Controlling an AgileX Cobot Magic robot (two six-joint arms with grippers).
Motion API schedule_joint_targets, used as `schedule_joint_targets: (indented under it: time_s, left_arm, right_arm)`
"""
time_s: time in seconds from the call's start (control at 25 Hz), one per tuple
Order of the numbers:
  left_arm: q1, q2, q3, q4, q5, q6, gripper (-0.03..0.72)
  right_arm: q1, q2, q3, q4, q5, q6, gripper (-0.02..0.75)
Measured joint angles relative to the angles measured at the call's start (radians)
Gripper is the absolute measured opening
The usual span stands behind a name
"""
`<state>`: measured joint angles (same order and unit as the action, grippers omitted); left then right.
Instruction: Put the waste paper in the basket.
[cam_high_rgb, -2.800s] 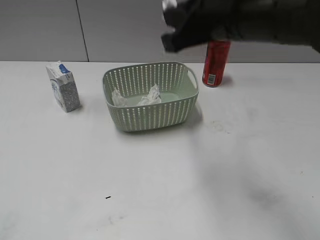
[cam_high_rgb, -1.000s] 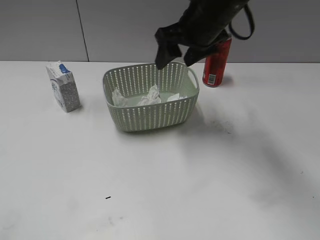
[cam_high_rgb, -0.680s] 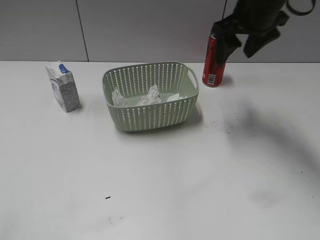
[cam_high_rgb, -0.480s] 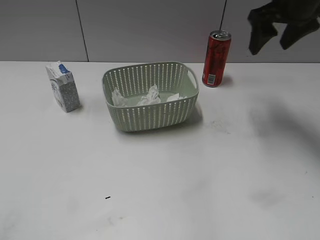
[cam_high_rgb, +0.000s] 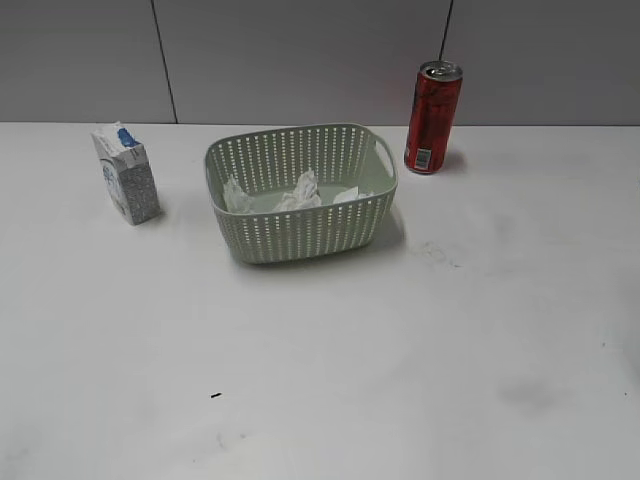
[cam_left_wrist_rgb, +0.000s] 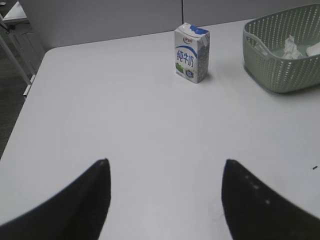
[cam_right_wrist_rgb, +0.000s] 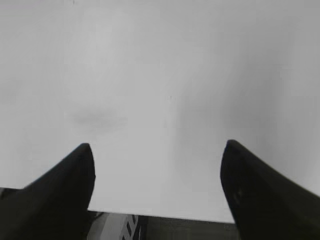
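The pale green slotted basket (cam_high_rgb: 300, 215) stands on the white table, and it shows again at the upper right of the left wrist view (cam_left_wrist_rgb: 280, 65). Three crumpled white waste paper wads lie inside it: one at the left (cam_high_rgb: 237, 195), one in the middle (cam_high_rgb: 303, 190), one at the right (cam_high_rgb: 347, 194). Neither arm shows in the exterior view. My left gripper (cam_left_wrist_rgb: 165, 165) is open and empty above bare table, far from the basket. My right gripper (cam_right_wrist_rgb: 157, 147) is open and empty above the table's edge.
A white-and-blue milk carton (cam_high_rgb: 127, 174) stands upright left of the basket; it also shows in the left wrist view (cam_left_wrist_rgb: 191, 52). A red can (cam_high_rgb: 433, 117) stands behind the basket's right end. The table edge (cam_right_wrist_rgb: 165, 215) runs under my right gripper.
The right arm was over the basket, then swung right and down and left the exterior view. A third paper wad now lies at the basket's right side.
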<state>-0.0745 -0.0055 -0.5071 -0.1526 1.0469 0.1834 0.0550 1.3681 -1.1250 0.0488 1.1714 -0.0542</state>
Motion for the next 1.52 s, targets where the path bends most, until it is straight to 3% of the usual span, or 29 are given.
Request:
schedule_joint_targets:
  time_s: [0.32,0.6,1.08,1.52]
  left_arm:
    - [0.0,0.0,0.0,0.0,0.0,0.0,0.508]
    - [0.0,0.0,0.0,0.0,0.0,0.0,0.508]
    - [0.0,0.0,0.0,0.0,0.0,0.0,0.508]
    - [0.0,0.0,0.0,0.0,0.0,0.0,0.508]
  right_arm:
    - [0.0,-0.484,0.443,-0.002,-0.178,0.0,0.591]
    - [0.0,-0.856,0.683,-0.002,-0.224,0.0,0.591]
    - [0.0,-1.287,0.693,-0.002,-0.227,0.0,0.59]
    - [0.0,-1.373,0.693,0.006,-0.229,0.0,0.59]
